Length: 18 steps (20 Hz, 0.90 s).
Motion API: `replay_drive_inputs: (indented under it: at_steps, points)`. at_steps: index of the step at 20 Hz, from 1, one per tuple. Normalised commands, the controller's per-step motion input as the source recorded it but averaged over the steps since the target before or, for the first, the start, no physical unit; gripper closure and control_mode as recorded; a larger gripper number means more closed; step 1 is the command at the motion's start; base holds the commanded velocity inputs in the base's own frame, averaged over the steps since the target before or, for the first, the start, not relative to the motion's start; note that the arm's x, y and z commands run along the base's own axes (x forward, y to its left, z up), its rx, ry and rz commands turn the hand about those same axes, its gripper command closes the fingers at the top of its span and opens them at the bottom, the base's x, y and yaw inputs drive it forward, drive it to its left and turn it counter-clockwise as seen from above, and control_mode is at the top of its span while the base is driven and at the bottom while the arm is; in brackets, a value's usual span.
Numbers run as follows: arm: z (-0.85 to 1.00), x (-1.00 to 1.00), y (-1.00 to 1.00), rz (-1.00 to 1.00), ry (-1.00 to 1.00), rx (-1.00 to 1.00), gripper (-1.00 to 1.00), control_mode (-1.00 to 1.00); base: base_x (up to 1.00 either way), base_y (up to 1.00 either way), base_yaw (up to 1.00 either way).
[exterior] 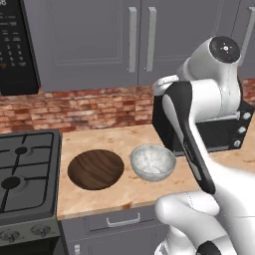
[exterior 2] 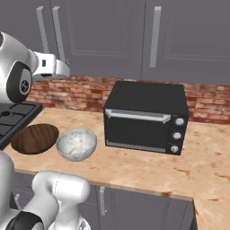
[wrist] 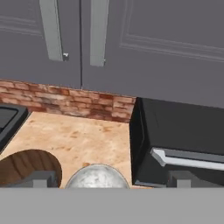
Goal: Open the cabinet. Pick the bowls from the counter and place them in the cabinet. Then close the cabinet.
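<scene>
Cabinet (exterior: 99,40) shut, both grey doors closed, silver handles meeting mid-way. On the tan worktop (exterior: 99,191), the brown wooden bowl (exterior: 95,169) sits just beside the marble bowl (exterior: 153,162), both upright.

We saw the cabinet (exterior: 99,40) cut off by the top edge in both base views, but the upper ends of its handles (exterior: 142,37) still showed. The arm (exterior: 199,124) covered most of the toaster oven (exterior: 229,132) in the left base view. The stove (exterior: 25,174) ran off the left edge there. In the hand view the wooden bowl (wrist: 24,168) and the marble bowl (wrist: 97,177) were cut across below, and we saw just the stubs of the pincer (wrist: 111,179) fingertips (wrist: 39,179).
</scene>
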Motion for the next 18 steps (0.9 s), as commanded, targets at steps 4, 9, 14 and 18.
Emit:
replay_drive_inputs:
  at_steps: [4, 9, 14, 18]
  points:
    - [0.52, 0.0, 0.06, 0.0, 0.0, -0.01, -1.0, -1.0, 0.0, 0.0, 0.0]
    - [0.21, 0.01, 0.1, -0.01, -0.05, 0.0, -1.0, -1.0, 0.0, 0.0, 0.0]
    - [0.11, 0.28, 0.0, -0.03, -0.06, 0.0, -1.0, -1.0, 0.0, 0.0, 0.0]
    - [0.24, 0.29, 0.0, -0.02, -0.1, 0.0, -1.0, -1.0, 0.0, 0.0, 0.0]
